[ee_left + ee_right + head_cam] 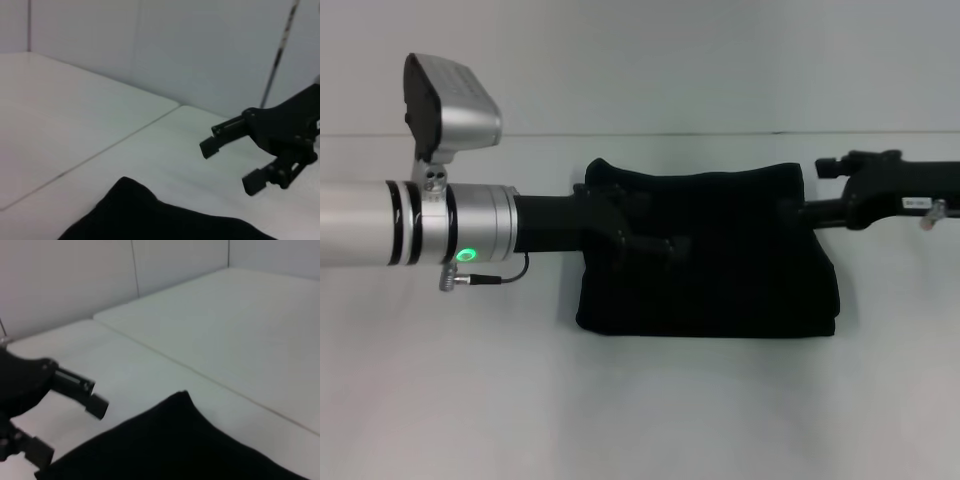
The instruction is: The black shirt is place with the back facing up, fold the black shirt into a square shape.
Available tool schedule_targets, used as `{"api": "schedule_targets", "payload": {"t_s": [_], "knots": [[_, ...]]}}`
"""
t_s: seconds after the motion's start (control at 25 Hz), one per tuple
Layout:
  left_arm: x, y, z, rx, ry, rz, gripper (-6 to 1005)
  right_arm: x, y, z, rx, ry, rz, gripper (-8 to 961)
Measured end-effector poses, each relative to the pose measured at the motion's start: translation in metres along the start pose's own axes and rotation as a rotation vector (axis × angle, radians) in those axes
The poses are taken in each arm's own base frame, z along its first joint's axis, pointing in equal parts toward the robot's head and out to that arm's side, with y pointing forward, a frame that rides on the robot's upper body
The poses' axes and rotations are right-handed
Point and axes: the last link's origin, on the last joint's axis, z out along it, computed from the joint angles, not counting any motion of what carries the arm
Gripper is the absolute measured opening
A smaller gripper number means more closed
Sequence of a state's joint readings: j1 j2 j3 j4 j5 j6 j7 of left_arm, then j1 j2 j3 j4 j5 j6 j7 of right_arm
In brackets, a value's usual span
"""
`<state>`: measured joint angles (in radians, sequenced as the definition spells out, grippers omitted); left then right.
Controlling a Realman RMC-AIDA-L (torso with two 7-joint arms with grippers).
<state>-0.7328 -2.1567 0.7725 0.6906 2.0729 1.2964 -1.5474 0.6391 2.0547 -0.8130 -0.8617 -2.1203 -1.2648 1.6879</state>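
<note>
The black shirt lies folded into a thick, roughly rectangular bundle in the middle of the white table; no lettering shows. My left gripper reaches in from the left and hovers over the bundle's left part. In the right wrist view the left gripper is open and empty beside the shirt. My right gripper reaches in from the right at the bundle's far right corner. In the left wrist view the right gripper is open and empty, just beyond the shirt's edge.
The white table extends around the shirt on all sides. A seam between table panels runs behind the shirt. A pale wall stands at the table's far edge.
</note>
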Motion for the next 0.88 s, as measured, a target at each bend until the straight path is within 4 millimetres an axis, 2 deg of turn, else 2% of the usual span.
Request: {"api": "schedule_targets", "payload": {"t_s": [0.2,0.36,0.56,0.88], "knots": [[0.000,-0.002,-0.001,0.010,-0.005,0.010,917,-0.001,0.000,0.005,-0.008,0.027,-0.027,932],[-0.001,-0.006,-0.011,0.011,0.000,0.005,919,0.000,0.000,0.003,-0.015,0.035,-0.048,932],[-0.002,-0.001,-0.023,-0.051,0.018,0.026,919,0.004,0.002,0.002,-0.029,0.043,-0.076,932],[-0.005,-0.003,-0.027,-0.044,0.006,0.042,919,0.007,0.003,0.003,-0.035,0.048,-0.084,931]]}}
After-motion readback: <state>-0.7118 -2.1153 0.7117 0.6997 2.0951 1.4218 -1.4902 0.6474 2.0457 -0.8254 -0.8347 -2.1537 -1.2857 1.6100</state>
